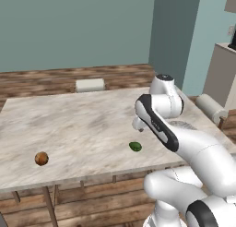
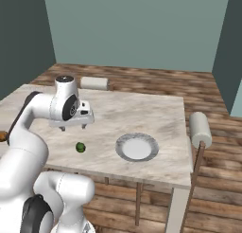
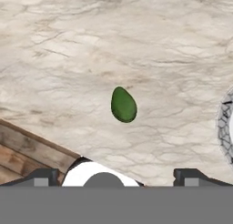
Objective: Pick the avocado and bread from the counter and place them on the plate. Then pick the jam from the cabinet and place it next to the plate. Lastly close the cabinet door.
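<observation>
Hand view: my gripper [image 3: 116, 175] hangs above the avocado [image 3: 123, 104], jaws spread wide and holding nothing.
I see the avocado lying bare on the counter [image 3: 150, 41], near its front edge, just ahead of the midpoint between my fingertips, its long axis running nearly along the line of sight, narrow end away and slightly left. From the right base view the gripper [image 2: 73, 127] sits above and a little behind the avocado [image 2: 81, 147], the plate [image 2: 124, 142] to its right; I judge a short forward-and-down approach is needed.
</observation>
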Robot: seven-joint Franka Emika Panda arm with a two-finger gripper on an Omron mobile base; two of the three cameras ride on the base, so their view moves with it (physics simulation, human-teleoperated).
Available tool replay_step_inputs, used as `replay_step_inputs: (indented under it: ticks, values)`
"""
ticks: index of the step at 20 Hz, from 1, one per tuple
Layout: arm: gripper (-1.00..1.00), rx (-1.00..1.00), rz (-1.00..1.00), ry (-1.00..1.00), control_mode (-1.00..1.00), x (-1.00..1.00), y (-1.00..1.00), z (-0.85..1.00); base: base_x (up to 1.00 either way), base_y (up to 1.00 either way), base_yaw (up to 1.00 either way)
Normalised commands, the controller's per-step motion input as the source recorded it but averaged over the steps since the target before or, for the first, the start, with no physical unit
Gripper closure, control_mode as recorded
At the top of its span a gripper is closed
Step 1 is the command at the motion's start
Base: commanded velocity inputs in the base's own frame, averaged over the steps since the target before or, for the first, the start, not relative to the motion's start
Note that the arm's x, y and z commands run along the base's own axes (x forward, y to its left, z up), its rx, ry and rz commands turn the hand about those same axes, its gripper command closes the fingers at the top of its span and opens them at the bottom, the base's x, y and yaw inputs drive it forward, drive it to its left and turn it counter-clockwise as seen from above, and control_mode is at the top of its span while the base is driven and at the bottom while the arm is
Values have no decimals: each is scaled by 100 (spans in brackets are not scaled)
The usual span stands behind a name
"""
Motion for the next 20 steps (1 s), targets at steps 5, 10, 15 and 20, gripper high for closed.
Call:
replay_step_inputs:
  ticks: [5, 10, 15, 20]
  values:
    - [-100, 0, 0, 1, -100, 0, 0, -28, 0, 0, 0]
    - [-100, 0, 0, 4, -100, 0, 0, -29, 0, 0, 0]
    - [-100, 0, 0, 5, -100, 1, 0, -29, 0, 0, 0]
    - [-100, 0, 0, 7, -100, 10, 0, -29, 0, 0, 0]
